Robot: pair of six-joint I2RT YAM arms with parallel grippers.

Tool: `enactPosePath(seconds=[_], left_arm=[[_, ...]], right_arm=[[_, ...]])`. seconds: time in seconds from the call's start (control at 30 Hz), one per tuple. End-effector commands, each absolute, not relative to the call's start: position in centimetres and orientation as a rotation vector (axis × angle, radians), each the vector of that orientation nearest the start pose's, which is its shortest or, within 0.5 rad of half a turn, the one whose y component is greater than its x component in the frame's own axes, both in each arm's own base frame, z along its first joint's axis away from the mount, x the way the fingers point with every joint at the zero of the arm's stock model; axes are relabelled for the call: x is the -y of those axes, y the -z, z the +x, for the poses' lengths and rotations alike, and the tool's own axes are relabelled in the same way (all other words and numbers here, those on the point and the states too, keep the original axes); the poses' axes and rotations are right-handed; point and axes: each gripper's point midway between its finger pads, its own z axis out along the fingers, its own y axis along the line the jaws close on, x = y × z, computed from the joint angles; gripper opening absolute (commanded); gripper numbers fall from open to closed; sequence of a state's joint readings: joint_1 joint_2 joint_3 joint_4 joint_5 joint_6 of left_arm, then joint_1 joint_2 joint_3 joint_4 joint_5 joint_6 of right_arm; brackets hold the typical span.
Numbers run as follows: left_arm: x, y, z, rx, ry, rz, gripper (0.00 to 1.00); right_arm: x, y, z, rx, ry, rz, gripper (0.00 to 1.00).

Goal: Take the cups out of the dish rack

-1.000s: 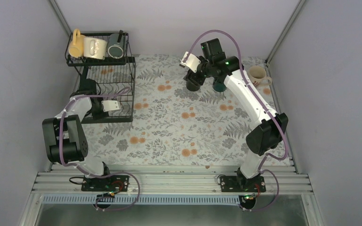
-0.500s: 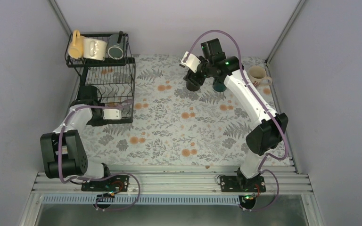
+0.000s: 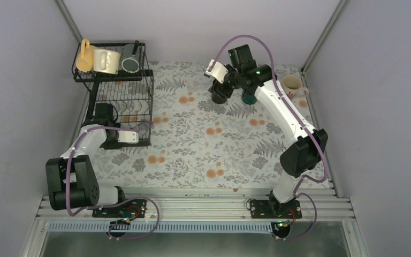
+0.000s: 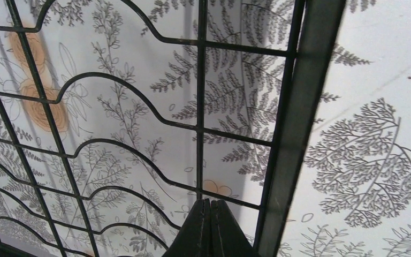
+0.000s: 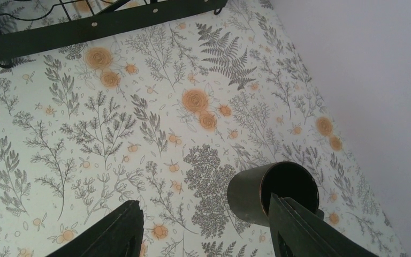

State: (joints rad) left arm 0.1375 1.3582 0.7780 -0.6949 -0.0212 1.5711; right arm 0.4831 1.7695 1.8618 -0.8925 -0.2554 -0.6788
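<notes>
The black wire dish rack (image 3: 122,101) stands at the far left. Its upper shelf holds a yellow mug (image 3: 85,54), a cream lettered mug (image 3: 107,58) and a dark grey mug (image 3: 130,60). My left gripper (image 3: 141,140) is shut at the lower tray's near edge. In the left wrist view its tips (image 4: 210,206) meet on a tray wire (image 4: 200,134) beside the thick frame bar (image 4: 294,128). My right gripper (image 3: 219,88) (image 5: 203,235) is open above the black mug (image 3: 220,97) (image 5: 257,195). A dark green mug (image 3: 250,98) and a beige mug (image 3: 293,84) stand nearby.
A floral cloth (image 3: 203,144) covers the table. Grey walls close in at the back and on both sides. The rack's right side (image 5: 101,24) shows at the top of the right wrist view. The beige mug is near the right wall.
My left arm has drawn back toward the near edge, and the dish rack with its three mugs has slid a little nearer with it. The right arm has not moved.
</notes>
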Motion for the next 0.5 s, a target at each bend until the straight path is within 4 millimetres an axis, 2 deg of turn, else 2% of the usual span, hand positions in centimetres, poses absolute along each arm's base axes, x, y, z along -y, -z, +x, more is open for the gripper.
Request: enactPosePath(seconds=[0.0, 0.2, 0.37, 0.47], left_arm=[[-2.3, -2.0, 15.6, -2.436, 0.143, 2.135, 0.02], [-0.9, -4.3, 13.8, -2.383, 0.182, 2.142, 0.02], [-0.6, -5.0, 12.1, -2.395, 0.207, 2.148, 0.02], [-0.4, -5.4, 12.1, -2.399, 0.208, 2.131, 0.03]], right_arm=[[-25.6, -29.8, 39.2, -1.866, -0.227, -1.363, 0.62], [-25.4, -29.3, 38.8, -1.872, -0.225, -1.367, 0.62], [-25.6, -29.4, 38.7, -1.870, -0.243, -1.364, 0.62], [-25.7, -29.5, 38.7, -1.869, -0.252, -1.361, 0.62]])
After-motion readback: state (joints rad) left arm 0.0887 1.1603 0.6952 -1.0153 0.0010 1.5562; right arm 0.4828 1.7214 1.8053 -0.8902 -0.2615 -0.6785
